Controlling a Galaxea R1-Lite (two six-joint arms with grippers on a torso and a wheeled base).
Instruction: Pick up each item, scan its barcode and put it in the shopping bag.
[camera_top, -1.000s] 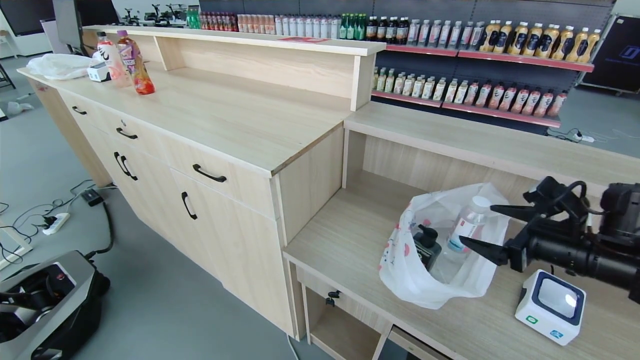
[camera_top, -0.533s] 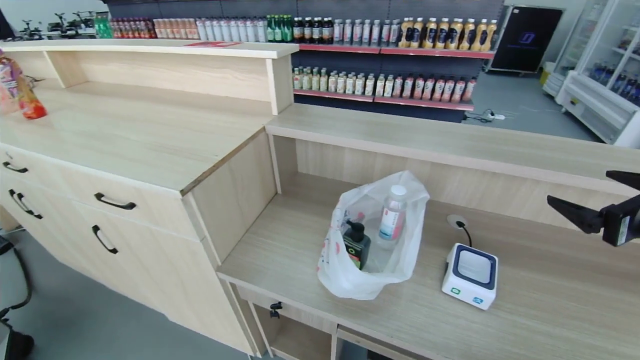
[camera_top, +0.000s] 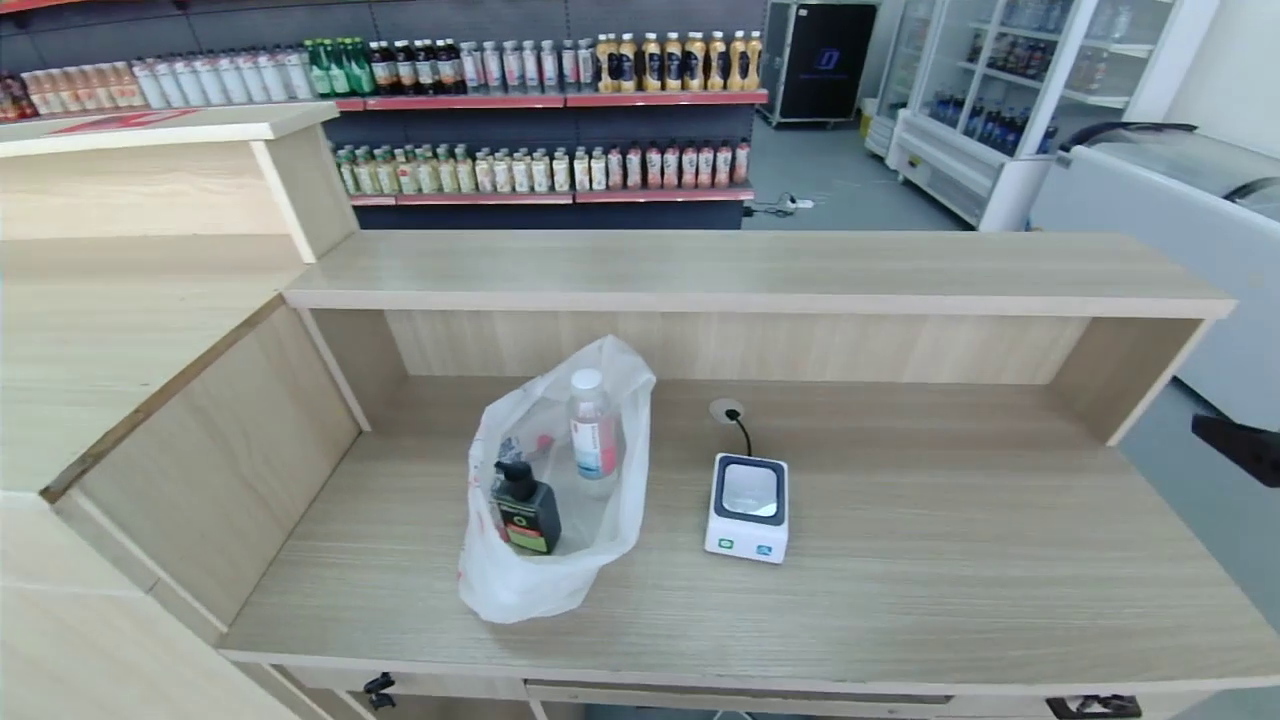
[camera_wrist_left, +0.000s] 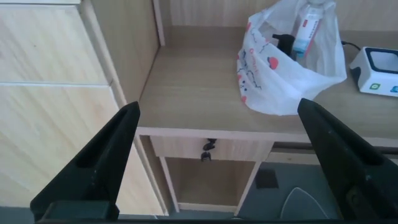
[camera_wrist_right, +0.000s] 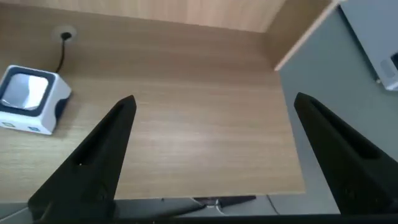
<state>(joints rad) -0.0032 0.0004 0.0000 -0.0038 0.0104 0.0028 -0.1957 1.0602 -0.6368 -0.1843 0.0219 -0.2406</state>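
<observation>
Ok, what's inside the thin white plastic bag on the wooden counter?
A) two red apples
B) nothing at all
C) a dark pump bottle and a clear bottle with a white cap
C: the white plastic bag holds a dark pump bottle and a clear white-capped bottle, both upright.
</observation>
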